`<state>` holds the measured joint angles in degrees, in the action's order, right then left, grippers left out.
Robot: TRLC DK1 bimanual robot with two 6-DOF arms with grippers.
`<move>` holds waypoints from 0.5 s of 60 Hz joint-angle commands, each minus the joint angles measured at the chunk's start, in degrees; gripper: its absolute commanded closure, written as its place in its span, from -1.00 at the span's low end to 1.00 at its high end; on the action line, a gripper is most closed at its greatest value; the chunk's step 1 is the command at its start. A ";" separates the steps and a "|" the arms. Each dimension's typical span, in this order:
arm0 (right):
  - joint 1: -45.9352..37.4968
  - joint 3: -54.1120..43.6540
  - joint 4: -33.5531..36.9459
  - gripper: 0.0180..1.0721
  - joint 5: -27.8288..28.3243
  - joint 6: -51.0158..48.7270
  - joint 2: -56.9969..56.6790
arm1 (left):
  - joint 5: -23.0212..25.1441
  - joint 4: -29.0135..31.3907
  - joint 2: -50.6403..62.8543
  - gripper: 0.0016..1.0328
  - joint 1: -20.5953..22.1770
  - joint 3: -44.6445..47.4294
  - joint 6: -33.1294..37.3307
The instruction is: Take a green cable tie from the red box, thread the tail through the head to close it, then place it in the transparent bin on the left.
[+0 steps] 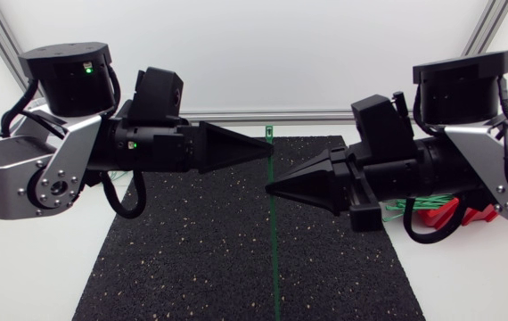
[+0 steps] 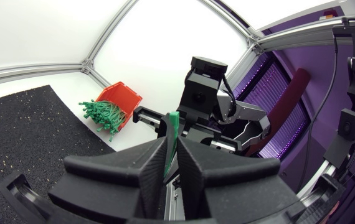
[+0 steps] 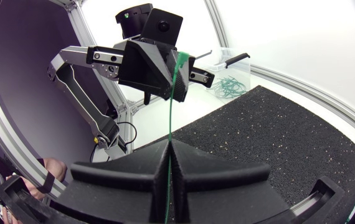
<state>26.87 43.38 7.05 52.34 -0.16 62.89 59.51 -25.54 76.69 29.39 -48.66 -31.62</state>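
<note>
A green cable tie (image 1: 274,250) runs as a thin line down the centre of the frame, from the upper middle to the bottom edge, over a black mat (image 1: 192,259). The left gripper (image 1: 269,148) pinches it near its top end. Just below, the right gripper (image 1: 269,187) pinches it too. A red box (image 1: 450,212) sits at centre right. A clear bin (image 3: 230,70) lies beyond the left arm.

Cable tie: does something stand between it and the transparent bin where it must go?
Nothing visible does. The left gripper and right gripper are both shut on the tie above the mat. In the right wrist view the bin shows beyond the left gripper, only bare mat before it.
</note>
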 commanded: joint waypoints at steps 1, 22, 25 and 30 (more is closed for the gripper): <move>-0.33 -1.36 -0.90 0.89 0.40 1.13 0.21 | -0.27 -1.27 0.92 0.71 0.41 1.12 -1.69; -0.86 -1.45 -0.98 0.89 0.49 1.13 0.04 | -0.44 -1.71 0.75 0.72 0.14 0.85 -2.22; -0.95 -1.54 -1.07 0.89 0.40 1.13 0.04 | -0.44 -1.71 0.66 0.72 0.06 0.85 -2.31; -1.03 -1.54 -1.07 0.89 0.49 1.13 0.04 | -0.44 -1.71 0.75 0.72 0.06 0.94 -2.31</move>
<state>26.28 43.38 7.03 52.51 0.03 62.89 59.27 -26.04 76.69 29.39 -48.66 -32.38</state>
